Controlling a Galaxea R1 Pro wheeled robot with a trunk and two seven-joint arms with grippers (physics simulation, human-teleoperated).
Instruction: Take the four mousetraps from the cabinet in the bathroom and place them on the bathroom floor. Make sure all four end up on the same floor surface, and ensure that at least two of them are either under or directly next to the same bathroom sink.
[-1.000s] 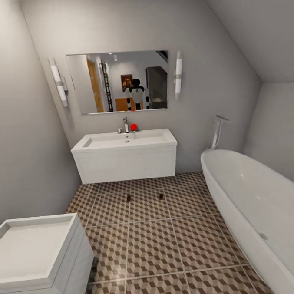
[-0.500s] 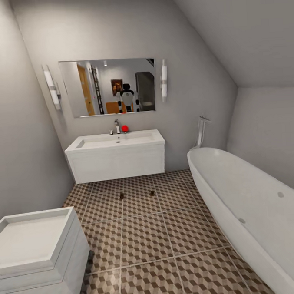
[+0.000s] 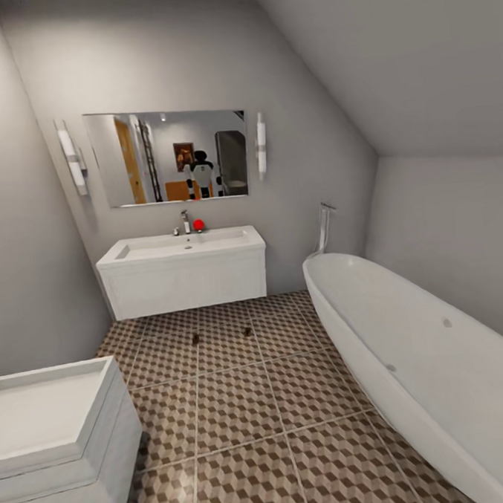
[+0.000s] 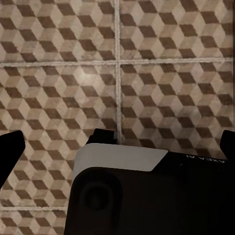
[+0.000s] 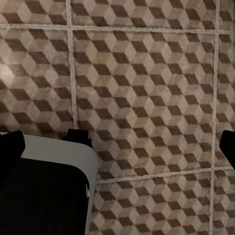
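Observation:
Two small brown mousetraps [image 3: 195, 336] [image 3: 247, 331] lie apart on the cube-patterned bathroom floor [image 3: 239, 408], just in front of the white sink [image 3: 182, 274] on the far wall. The cabinet is in view. In the left wrist view my left gripper [image 4: 118, 149] hangs above the tiles, its dark fingertips [image 4: 10, 152] spread wide with nothing between them. My right gripper [image 5: 120, 147] is likewise open and empty over the tiles, its fingertips [image 5: 229, 147] at the picture's sides.
A long white bathtub [image 3: 414, 360] runs along the right side. A white square cabinet [image 3: 54, 435] stands at the near left. A mirror [image 3: 167, 157] hangs above the sink, and a red ball [image 3: 198, 225] sits by the chrome tap. Open tiles lie between cabinet and tub.
The whole view has drawn back and swung right, so the sink looks smaller and further left. The two mousetraps have kept their places on the floor.

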